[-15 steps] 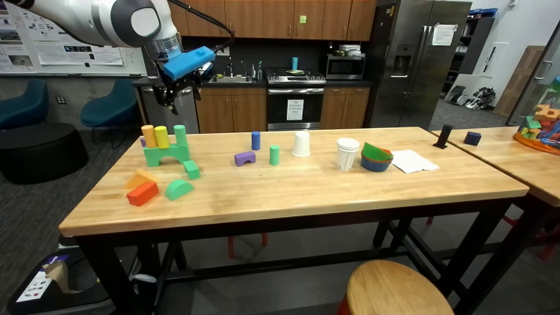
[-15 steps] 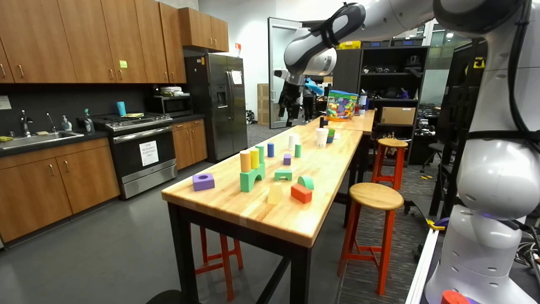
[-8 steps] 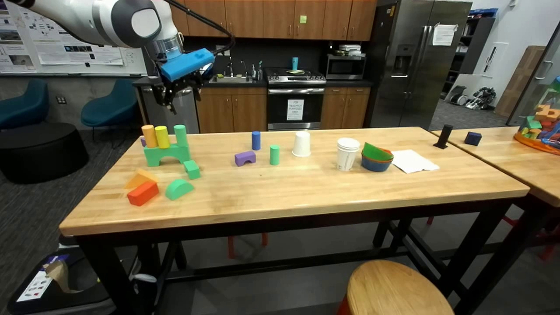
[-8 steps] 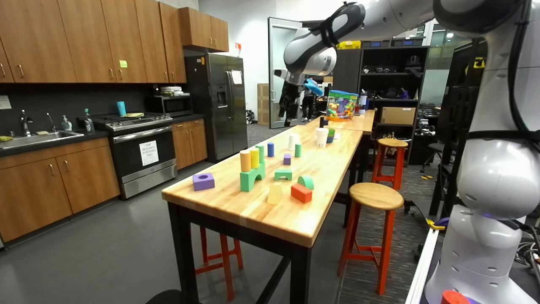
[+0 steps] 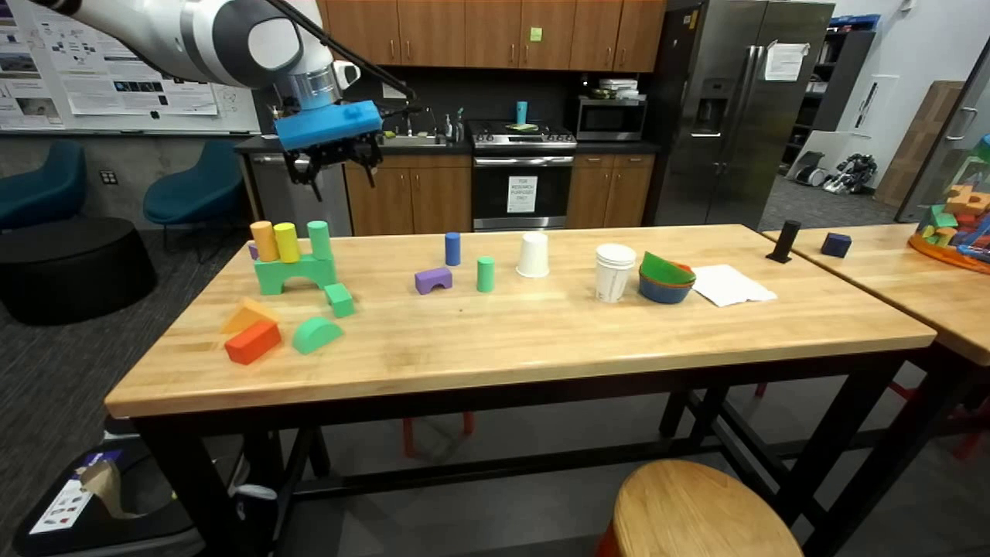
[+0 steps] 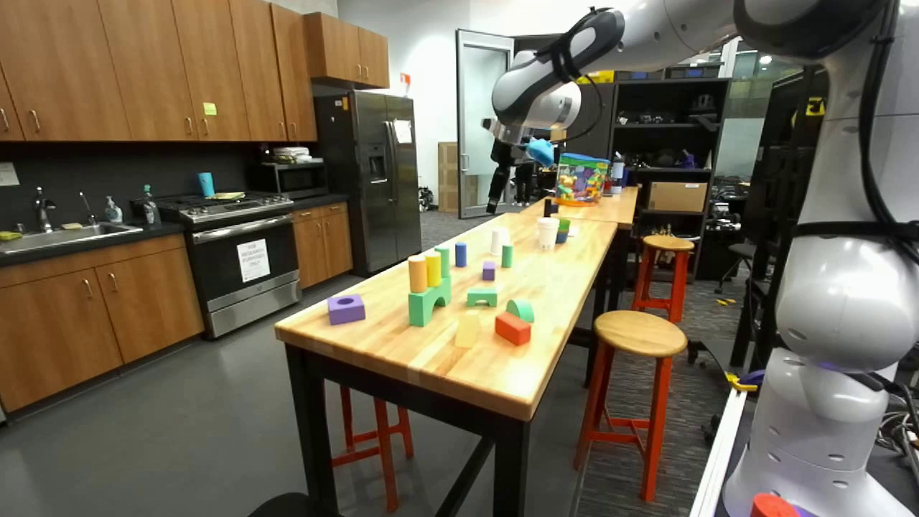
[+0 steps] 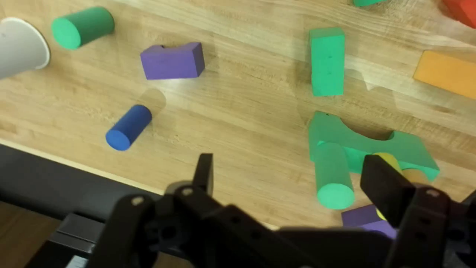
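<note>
a robotiq gripper (image 7: 293, 182) hangs high over the butcher-block table (image 5: 495, 340), close to a long edge. its two fingers (image 7: 203, 173) are spread wide; in the wrist view, tabletop and a green cylinder (image 7: 333, 176) show between them. nearest below is the green arch block (image 5: 295, 268); in an exterior view the gripper sits at its 1 o'clock, well clear. upright on the arch stand three cylinders: that green one, a yellow cylinder (image 5: 287, 243) in the middle and an orange cylinder (image 5: 264, 241).

with the arch as dial centre in the wrist view, a purple block (image 7: 357, 217) lies at 6 o'clock, a round hole in its top visible in an exterior view. a small green bridge block (image 7: 327, 63) is at 11, a red block (image 7: 463, 11) at 1 and an orange wedge (image 7: 446, 72) between 1 and 2. at 9 stands a blue cylinder (image 7: 128, 128); at 10, a purple bridge block (image 7: 173, 63) with a second green cylinder (image 7: 83, 28) beyond it; between 9 and 10, an upside-down white cup (image 7: 22, 48). in an exterior view, a green half-round block (image 5: 315, 335) lies near the red one, and at the arch's 3 o'clock, well apart, are a stack of white paper cups (image 5: 615, 272), nested bowls (image 5: 665, 289) and a sheet of white paper (image 5: 732, 285).
</note>
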`<state>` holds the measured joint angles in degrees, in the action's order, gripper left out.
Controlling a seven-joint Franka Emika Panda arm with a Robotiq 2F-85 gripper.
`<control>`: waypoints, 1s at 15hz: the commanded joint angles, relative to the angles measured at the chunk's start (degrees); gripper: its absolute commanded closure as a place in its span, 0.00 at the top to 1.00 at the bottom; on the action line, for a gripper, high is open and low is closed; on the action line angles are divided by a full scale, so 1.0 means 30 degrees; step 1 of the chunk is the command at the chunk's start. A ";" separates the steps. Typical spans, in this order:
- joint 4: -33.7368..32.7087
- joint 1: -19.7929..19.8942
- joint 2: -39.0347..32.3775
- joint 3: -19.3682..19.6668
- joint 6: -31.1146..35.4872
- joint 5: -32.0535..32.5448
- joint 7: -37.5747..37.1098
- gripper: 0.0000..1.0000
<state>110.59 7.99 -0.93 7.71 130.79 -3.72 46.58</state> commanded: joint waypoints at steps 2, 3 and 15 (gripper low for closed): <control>0.0570 0.0315 0.0203 0.0278 0.0557 -0.0173 -0.4248 1.00; 0.0630 0.0284 0.0152 0.0235 0.0770 0.0001 -0.5504 1.00; 0.0397 0.0177 -0.0081 0.0093 -0.4659 0.2480 -0.4741 1.00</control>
<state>112.04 8.74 -1.40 8.23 125.03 1.70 31.15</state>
